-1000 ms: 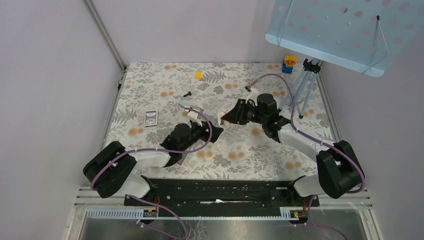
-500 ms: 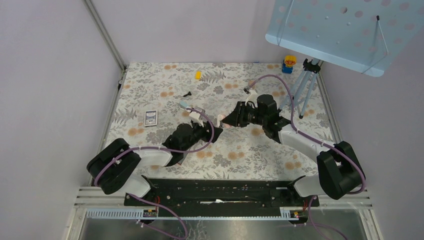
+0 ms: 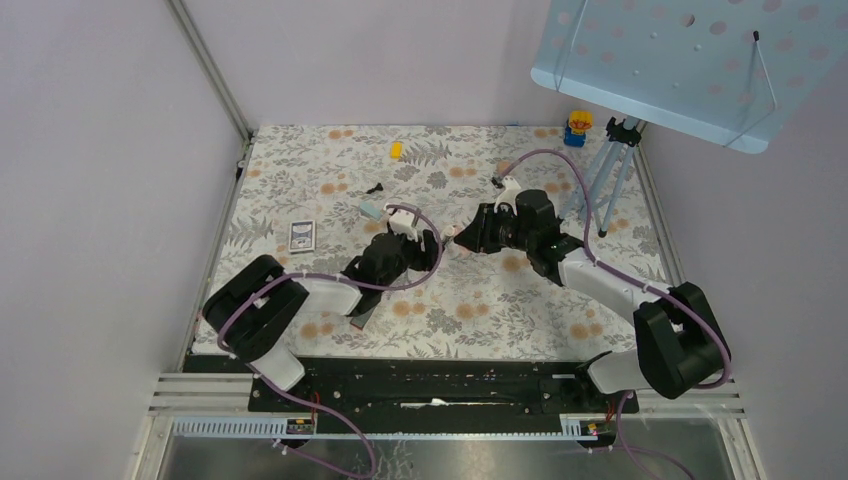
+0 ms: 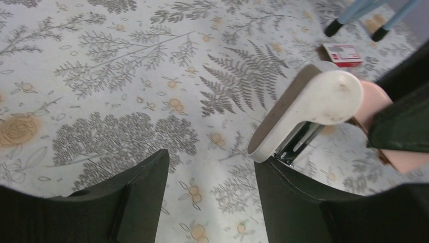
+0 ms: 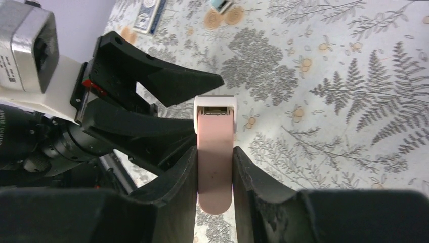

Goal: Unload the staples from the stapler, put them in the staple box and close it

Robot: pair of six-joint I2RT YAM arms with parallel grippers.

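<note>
The stapler is pink with a white base and metal magazine. My right gripper is shut on its pink body and holds it above the table. In the top view it shows as a small pink and white piece between the two grippers. In the left wrist view its white end sits just above the right finger. My left gripper is open, its fingers wide apart, right beside the stapler's white end and not holding it. It shows in the top view too.
On the floral table lie a card box, a small teal item, a small black piece, a yellow block and a red-white packet. A blue tripod with a toy stands at the back right.
My left arm has reached forward and right, bringing its open gripper up against the stapler's white end. My right gripper has shifted the stapler slightly.
</note>
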